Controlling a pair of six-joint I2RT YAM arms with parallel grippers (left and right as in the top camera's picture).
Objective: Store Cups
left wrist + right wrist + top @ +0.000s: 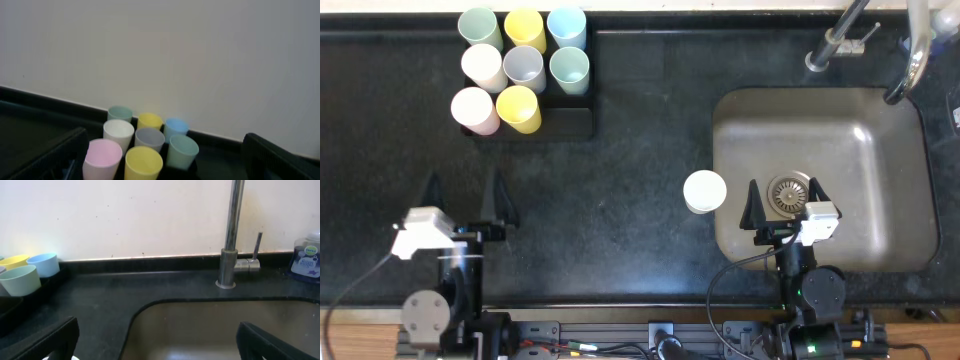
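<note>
A steel sink (pixel 865 140) with a round drain (pixel 788 192) fills the right side of the worktop, a chrome faucet (pixel 840 40) rising behind it and a soap bottle (pixel 306 257) standing at the back edge beside that. At the far left sits a black tray (pixel 576 121) packed with upright cups, one corner slot bare.

Nine cups in all – eight in the tray, one loose. The tray holds two pale green (pixel 480 25) (pixel 569 70), two yellow (pixel 524 28) (pixel 518 108), one blue (pixel 566 25), one grey (pixel 524 67), one pink (pixel 474 110) and one white cup (pixel 483 65). The loose white cup (pixel 704 191) stands upright on the counter just outside the sink's left rim, well apart from the tray.

The right gripper (pixel 783 205) hangs over the left part of the basin near the drain, just beside the loose cup, fingers spread wide and holding nothing. The left gripper (pixel 466 198) sits near the front of the counter, in line with the tray, also spread wide and empty.

The countertop (pixel 620 200) is dark speckled stone, backed by a low black upstand and a plain off-white wall (pixel 125 215)
</note>
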